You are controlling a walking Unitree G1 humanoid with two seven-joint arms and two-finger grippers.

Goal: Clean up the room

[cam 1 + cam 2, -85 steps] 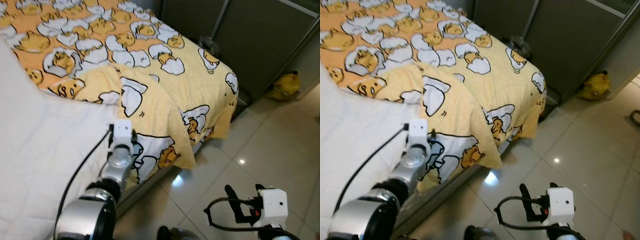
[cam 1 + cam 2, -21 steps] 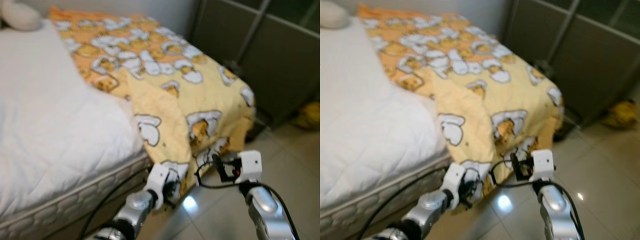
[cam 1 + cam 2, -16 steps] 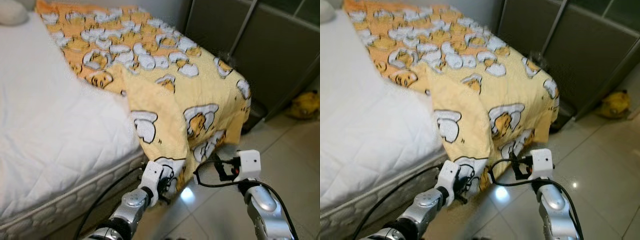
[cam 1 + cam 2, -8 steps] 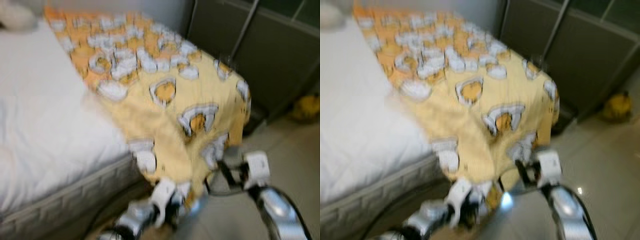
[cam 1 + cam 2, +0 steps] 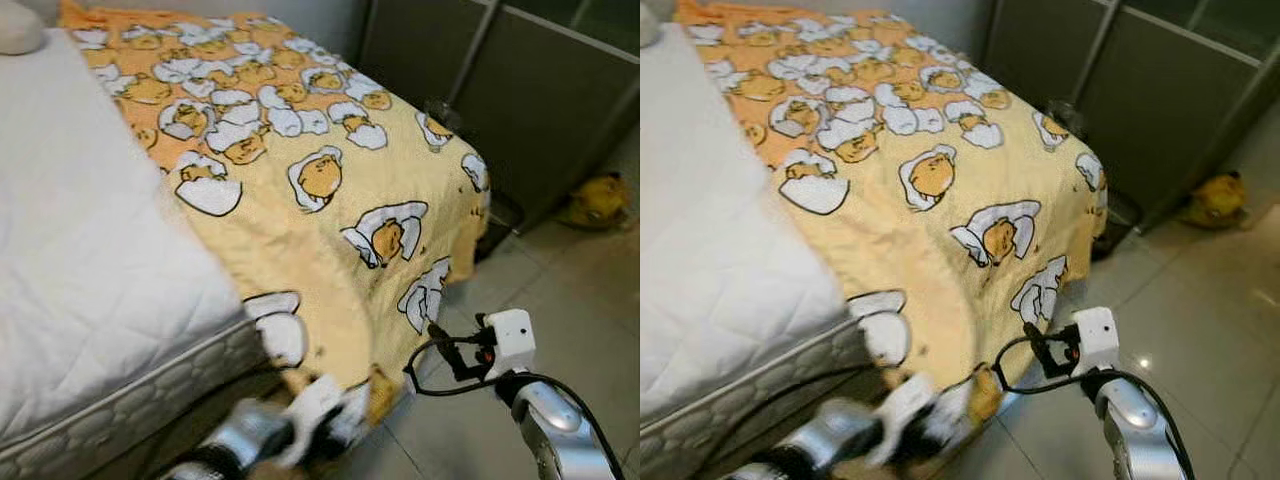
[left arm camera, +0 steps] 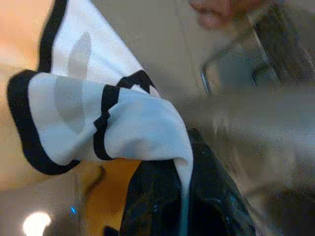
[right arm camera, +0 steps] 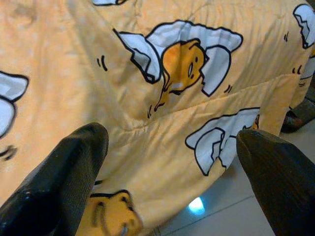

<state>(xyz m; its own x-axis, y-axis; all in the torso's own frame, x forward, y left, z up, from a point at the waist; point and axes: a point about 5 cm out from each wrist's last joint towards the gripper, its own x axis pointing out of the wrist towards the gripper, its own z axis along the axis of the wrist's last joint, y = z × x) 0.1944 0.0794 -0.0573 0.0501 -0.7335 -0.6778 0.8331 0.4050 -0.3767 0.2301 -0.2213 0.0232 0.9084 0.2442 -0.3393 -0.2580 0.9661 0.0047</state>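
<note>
Yellow blanket (image 5: 330,190) printed with white egg-and-chick cartoons covers the foot end of the bed (image 5: 80,250) and hangs over its corner down toward the tiled floor (image 5: 560,290). Beside it the white quilted mattress top lies bare, with the mattress edge showing below it.

The left gripper (image 6: 182,196) is at the lowest hanging corner of the blanket, just above the floor. In the left wrist view its black fingers are closed tight on a fold of the cloth, the white patch with black outline pinched between them and bunching out above. In the head views this arm is smeared with motion blur at the bottom of the picture, and the blanket corner blurs with it.

The right gripper (image 5: 452,352) is near the hanging side of the blanket, a little to the right of the left one and above the floor. In the right wrist view its two fingers (image 7: 69,172) stand wide apart with nothing between them, and the yellow cloth hangs just beyond them; whether the tips touch the cloth cannot be told.

A pale pillow (image 5: 20,28) lies at the far end of the bed. Dark grey cabinet doors (image 5: 540,100) stand past the foot of the bed, with a yellow object (image 5: 592,198) on the floor beside them and a dark item (image 5: 500,215) on the floor at the bed's far corner.
</note>
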